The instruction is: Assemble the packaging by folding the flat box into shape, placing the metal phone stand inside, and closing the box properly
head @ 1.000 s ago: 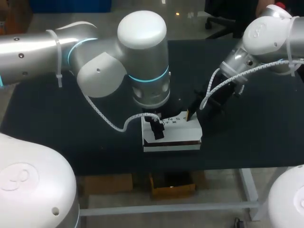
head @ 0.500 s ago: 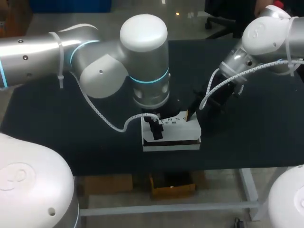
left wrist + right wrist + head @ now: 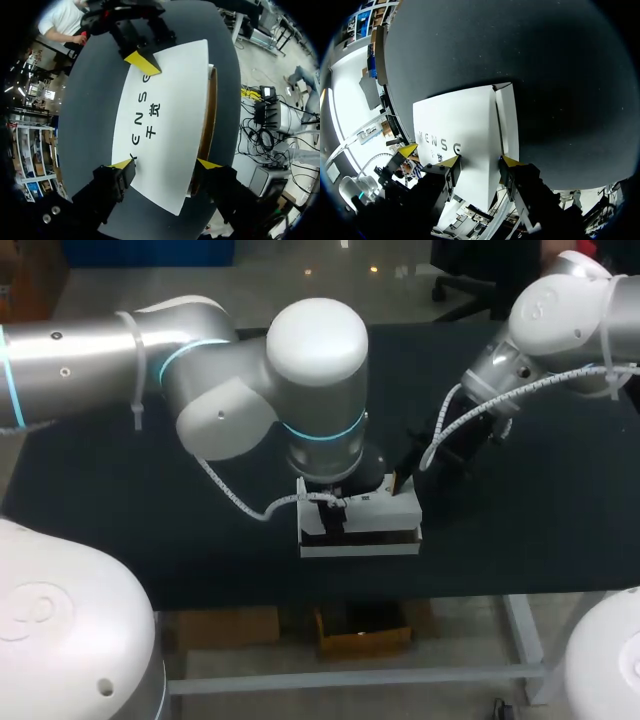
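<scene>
White box [image 3: 390,508] [image 3: 165,125] [image 3: 465,135]: lies near the front edge of the black bench [image 3: 520,530], about midway along it, printed face up.
Lid [image 3: 170,90]: laid flat over the top; a brown strip [image 3: 365,536] [image 3: 207,110] shows along the side nearest the bench's front edge, so the lid is not fully seated there.
Inside: covered by the lid, so the contents cannot be seen.
Side flap [image 3: 507,120]: a narrow white panel along one short end, beside the lid.
Left fingers [image 3: 121,164]: spread wide across one end of the box, one yellow tip at each long edge; whether they press on the card cannot be told.
Left arm [image 3: 300,370]: in the head view its wrist is above the box's back edge and a black finger shows over the box.
Right fingers [image 3: 451,161]: spread apart over the other end, the lid between them; the left wrist view shows one yellow tip [image 3: 142,62] on a lid corner.
Right arm [image 3: 560,310]: comes in from the bench's far right corner.
</scene>
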Available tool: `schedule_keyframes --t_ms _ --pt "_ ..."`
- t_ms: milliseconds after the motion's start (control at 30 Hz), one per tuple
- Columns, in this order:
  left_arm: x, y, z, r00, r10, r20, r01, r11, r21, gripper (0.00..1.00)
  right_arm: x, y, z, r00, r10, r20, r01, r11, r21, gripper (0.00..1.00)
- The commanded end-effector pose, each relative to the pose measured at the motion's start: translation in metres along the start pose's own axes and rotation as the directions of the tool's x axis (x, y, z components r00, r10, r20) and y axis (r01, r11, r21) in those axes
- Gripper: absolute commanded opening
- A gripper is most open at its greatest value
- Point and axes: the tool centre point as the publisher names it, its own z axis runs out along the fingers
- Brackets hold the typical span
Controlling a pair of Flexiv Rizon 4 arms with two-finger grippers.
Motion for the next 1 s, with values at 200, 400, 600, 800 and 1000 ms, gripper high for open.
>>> schedule_keyframes --t_ms 200,400,600,800,1000 --pt "0.0063 -0.0010 -0.0002 0.997 -0.005 0.073 0.005 1.000 0.005 0.72 0.0012 0.0036 -0.0002 1.000 -0.002 -0.001 0.002 1.000 0.011 0.49" --pt "0.0060 -0.0012 -0.0005 0.995 -0.013 0.102 0.013 1.000 0.008 0.55 0.0015 0.0038 -0.0002 1.000 -0.004 0.000 0.004 1.000 0.011 0.49" --pt "0.0066 -0.0015 0.0014 0.990 -0.018 0.137 0.018 1.000 0.000 0.58 0.0015 0.0037 -0.0004 1.000 -0.003 0.000 0.003 1.000 0.010 0.49" --pt "0.0064 -0.0015 0.0034 0.987 -0.023 0.157 0.023 1.000 0.002 0.49 0.0018 0.0033 -0.0005 1.000 -0.005 0.000 0.005 1.000 0.010 0.49" --pt "0.0061 -0.0022 0.0050 0.983 -0.022 0.181 0.024 1.000 -0.008 0.47 0.0021 0.0030 -0.0007 1.000 -0.005 0.001 0.005 1.000 0.009 0.49"
